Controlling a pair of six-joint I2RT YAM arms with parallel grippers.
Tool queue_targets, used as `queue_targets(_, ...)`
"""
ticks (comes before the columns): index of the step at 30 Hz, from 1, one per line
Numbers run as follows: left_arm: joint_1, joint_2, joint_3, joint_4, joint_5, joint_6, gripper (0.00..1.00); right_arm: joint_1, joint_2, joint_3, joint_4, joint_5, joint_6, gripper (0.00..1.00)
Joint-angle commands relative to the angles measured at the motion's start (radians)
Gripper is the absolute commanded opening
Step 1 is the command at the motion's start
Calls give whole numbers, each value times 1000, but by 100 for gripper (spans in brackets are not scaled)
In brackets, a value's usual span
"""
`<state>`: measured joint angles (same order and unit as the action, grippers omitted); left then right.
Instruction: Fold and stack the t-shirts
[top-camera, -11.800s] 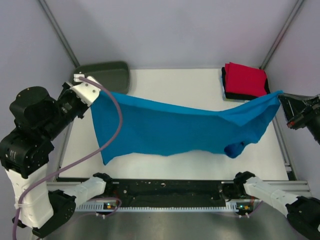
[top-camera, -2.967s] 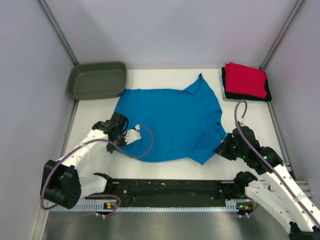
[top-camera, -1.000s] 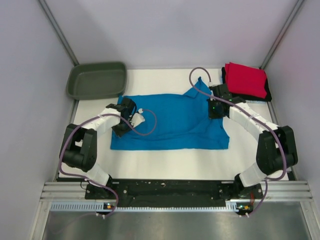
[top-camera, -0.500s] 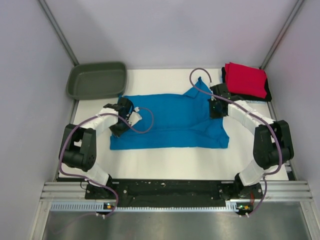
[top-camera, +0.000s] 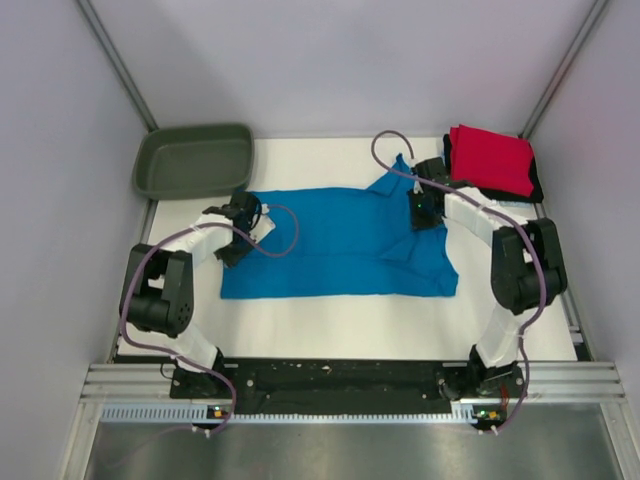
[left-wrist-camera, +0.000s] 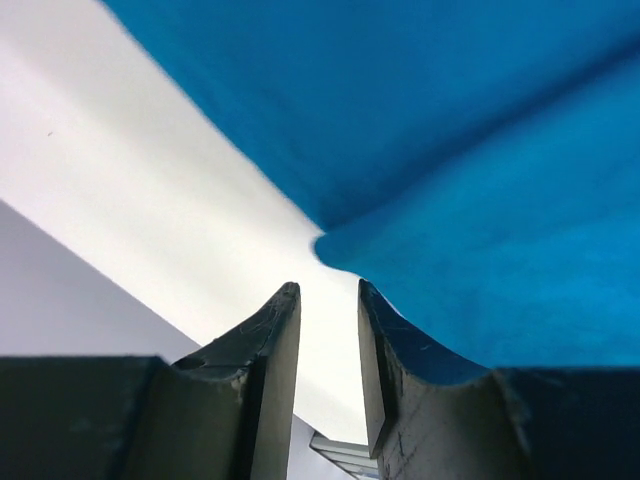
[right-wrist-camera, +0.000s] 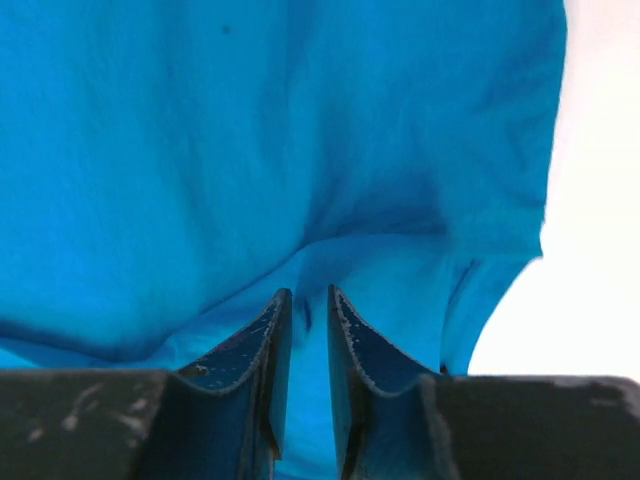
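The blue t-shirt (top-camera: 340, 245) is lying folded in half, flat across the middle of the white tabletop (top-camera: 340, 320). The left fingers (left-wrist-camera: 283, 325) are standing slightly spread and gripping nothing. They are hovering just off the shirt's left edge, with bare tabletop showing in the gap. The right fingers (right-wrist-camera: 273, 330) are standing narrowly spread over the cloth near the shirt's right end, with no cloth visibly pinched. The red t-shirt (top-camera: 490, 158) is resting folded on a black t-shirt (top-camera: 449, 172) in the far right corner, just beside the blue one. The tub (top-camera: 195, 160) is sitting at the far left corner.
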<state>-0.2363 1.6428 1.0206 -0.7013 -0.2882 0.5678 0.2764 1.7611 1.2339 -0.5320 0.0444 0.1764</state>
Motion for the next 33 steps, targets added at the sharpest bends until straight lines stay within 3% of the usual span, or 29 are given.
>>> queue_targets(1, 66, 22, 70, 100, -92, -39, 35, -19, 86, 148, 24, -40, 8, 23)
queue_targets(5, 118, 8, 153, 94, -74, -37, 40, -37, 115, 275, -58, -11, 34, 34)
queue_targets(8, 127, -40, 154, 45, -24, 10, 35, -72, 36, 282, -132, 44, 60, 41)
queue_targets(14, 109, -297, -55, -101, 360, 216, 41, -135, -316, -64, -186, 69, 132, 61)
queue_targets(18, 106, -446, -203, -104, 434, 339, 50, -160, -457, -279, -217, 2, 204, 61)
queue_targets(25, 101, -426, -329, -14, 411, 405, 55, -197, -704, -539, -160, -41, 287, 52)
queue_targets(29, 98, -402, -366, 46, 402, 417, 55, -207, -730, -565, -135, -101, 321, 52)
queue_targets(33, 98, -370, -384, 92, 371, 405, 53, -250, -649, -606, -88, -155, 339, 50)
